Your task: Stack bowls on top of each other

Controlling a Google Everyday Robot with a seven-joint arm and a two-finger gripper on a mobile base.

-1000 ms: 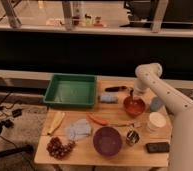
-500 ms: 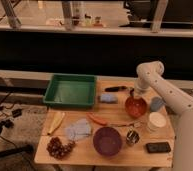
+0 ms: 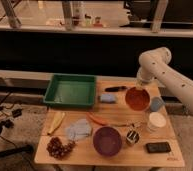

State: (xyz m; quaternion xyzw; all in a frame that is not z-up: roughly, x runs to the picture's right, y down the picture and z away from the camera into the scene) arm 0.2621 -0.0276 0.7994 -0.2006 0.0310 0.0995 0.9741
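Observation:
The orange-red bowl is at the right back of the wooden table, tilted so that its inside faces the camera. My gripper reaches down from the white arm at the right and holds the bowl's far rim, well above the table top. The dark purple bowl stands upright near the table's front edge, left of and nearer than the orange one, and apart from it.
A green tray sits at the back left. A small metal cup, a white round container and a black phone stand by the purple bowl. A blue sponge, carrot, banana, grapes and blue cloth lie around.
The orange-red bowl has risen well up and tipped further toward the camera in my gripper. The purple bowl and the other things have not moved.

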